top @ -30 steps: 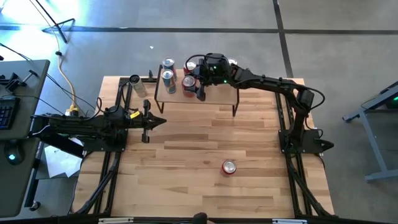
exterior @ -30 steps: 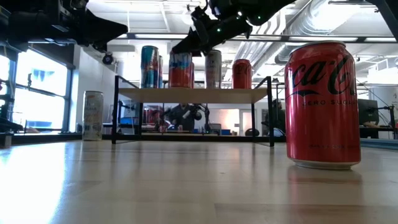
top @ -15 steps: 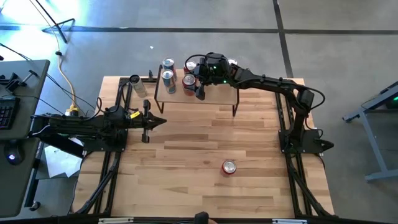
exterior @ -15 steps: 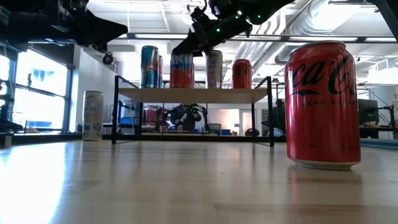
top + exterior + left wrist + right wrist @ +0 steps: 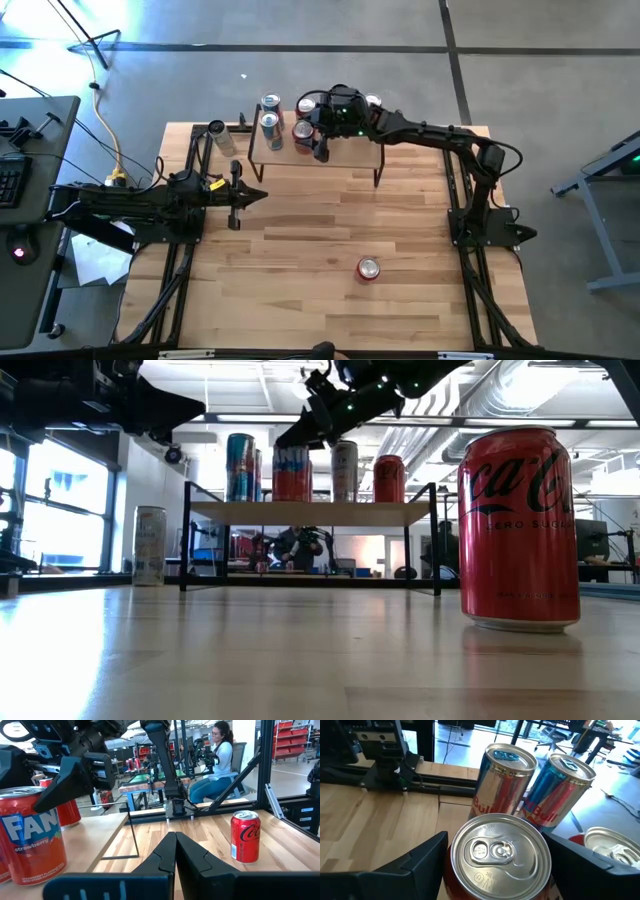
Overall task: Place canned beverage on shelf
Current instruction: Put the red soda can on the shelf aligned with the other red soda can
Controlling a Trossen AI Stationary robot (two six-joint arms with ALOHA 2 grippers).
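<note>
The right gripper (image 5: 312, 137) hung over the shelf (image 5: 345, 155), jaws spread wide around the red can (image 5: 496, 857), seemingly just set down; the left gripper (image 5: 252, 196) waited shut.

Light wood-plank desk (image 5: 300, 240), black frame rails down both sides. Shelf (image 5: 335, 158) stands at the far edge near centre: pale wooden top on thin black wire legs. On the shelf top: two Red Bull cans (image 5: 509, 785), a strawberry Fanta can (image 5: 31, 840), more red cans behind. On the desk itself: one red Coke can (image 5: 368, 268) upright toward the near side, one pale can (image 5: 150, 546) left of the shelf.
</note>
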